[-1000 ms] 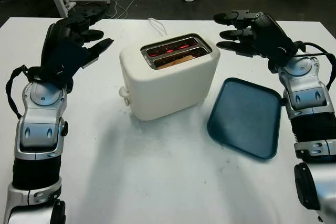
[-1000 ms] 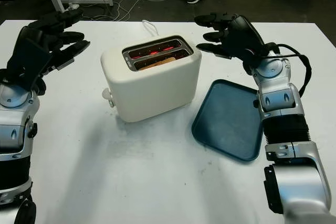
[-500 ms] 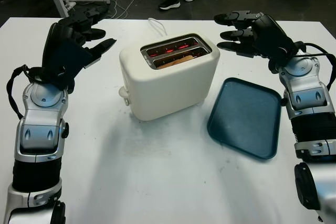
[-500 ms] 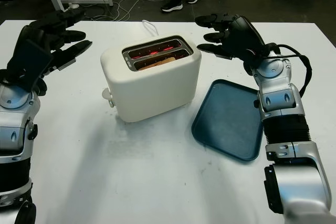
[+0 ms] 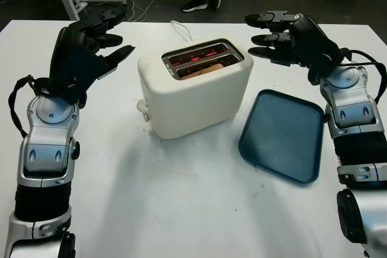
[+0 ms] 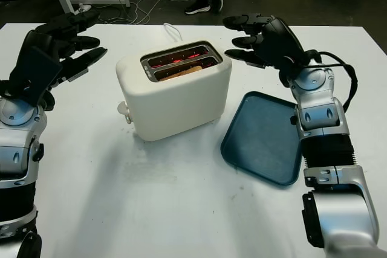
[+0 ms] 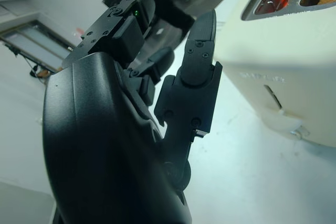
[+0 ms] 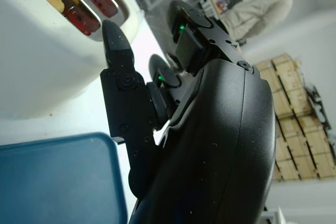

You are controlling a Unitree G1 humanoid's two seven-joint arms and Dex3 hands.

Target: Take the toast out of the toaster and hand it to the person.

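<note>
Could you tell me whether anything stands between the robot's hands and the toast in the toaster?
Nothing visible does. The toast sits low in the nearer slot of the toaster, open from above. The left hand and right hand are open on either side of the toaster, apart from it.

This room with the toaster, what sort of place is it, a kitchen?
Probably a lab or workshop, not a kitchen: cables trail over a dark floor, stacked crates line a wall, and the toaster sits on a plain white table.
</note>
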